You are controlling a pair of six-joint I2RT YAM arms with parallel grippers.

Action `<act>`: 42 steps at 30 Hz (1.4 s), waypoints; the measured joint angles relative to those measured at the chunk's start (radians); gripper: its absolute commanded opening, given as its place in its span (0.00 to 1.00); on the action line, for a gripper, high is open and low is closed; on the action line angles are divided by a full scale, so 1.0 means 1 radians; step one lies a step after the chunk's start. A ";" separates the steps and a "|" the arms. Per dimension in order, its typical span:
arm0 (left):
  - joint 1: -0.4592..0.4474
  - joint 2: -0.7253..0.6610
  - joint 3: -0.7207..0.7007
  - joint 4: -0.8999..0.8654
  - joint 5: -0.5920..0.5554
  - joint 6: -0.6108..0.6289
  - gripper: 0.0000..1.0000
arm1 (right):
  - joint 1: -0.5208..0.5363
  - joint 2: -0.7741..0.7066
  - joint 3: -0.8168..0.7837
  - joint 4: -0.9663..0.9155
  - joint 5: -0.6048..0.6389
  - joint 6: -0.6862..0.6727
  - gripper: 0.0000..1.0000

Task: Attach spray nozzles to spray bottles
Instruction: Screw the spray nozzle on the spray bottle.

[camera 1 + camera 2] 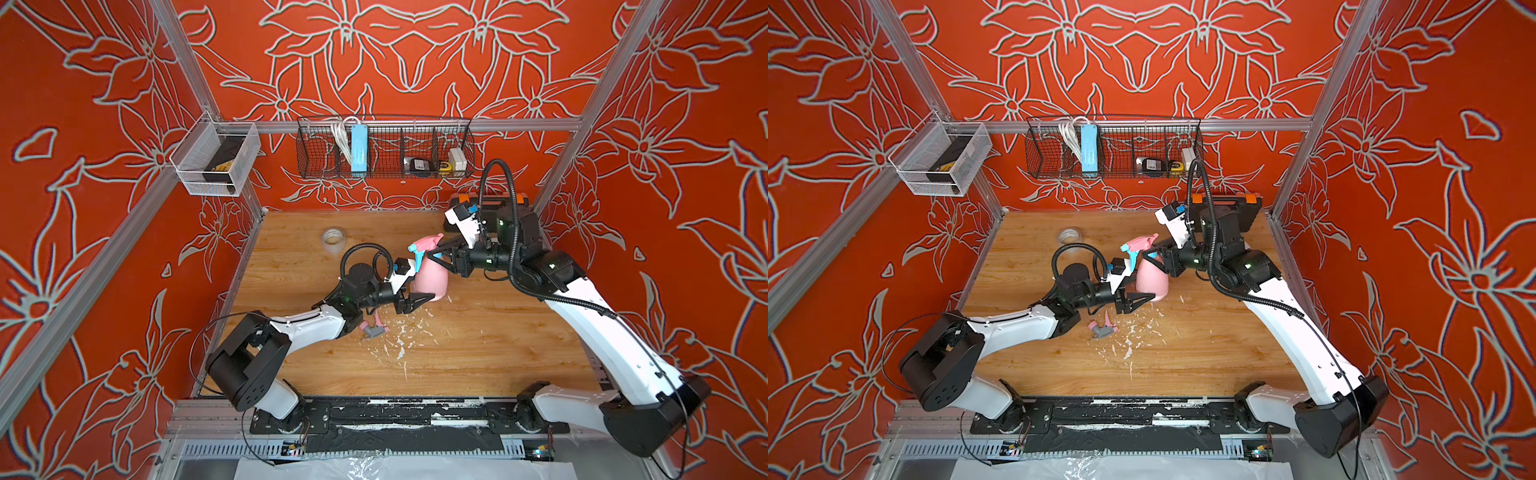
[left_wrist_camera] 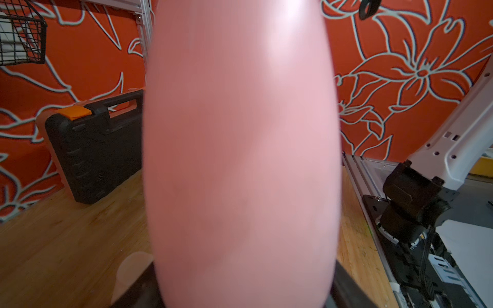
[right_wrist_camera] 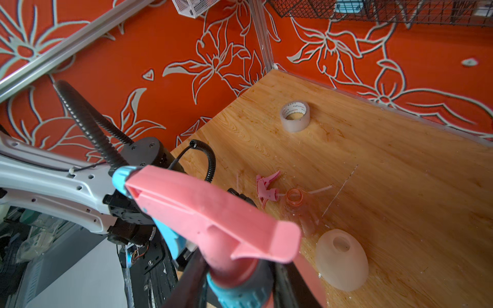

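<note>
My workspace is bright and evenly lit, with only soft, short shadows on the wooden table (image 1: 457,365). Both top views are sharp in the middle and stretch toward the edges. From my left wrist the pink bottle (image 2: 240,160) is a close, smeared blur with a pale patch of glare. From my right wrist the nozzle (image 3: 208,210) looks soft; the tape roll (image 3: 294,117) behind is crisp.

I see red floral walls (image 1: 415,50), aluminium rail (image 1: 519,124) across back, black wire basket (image 1: 386,168) hung on it, white mesh basket (image 1: 247,151) left, wood tabletop (image 1: 478,353) below.
</note>
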 measured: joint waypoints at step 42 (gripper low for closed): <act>0.032 0.043 -0.025 0.127 -0.214 -0.031 0.22 | 0.052 0.072 -0.024 0.207 0.311 0.140 0.55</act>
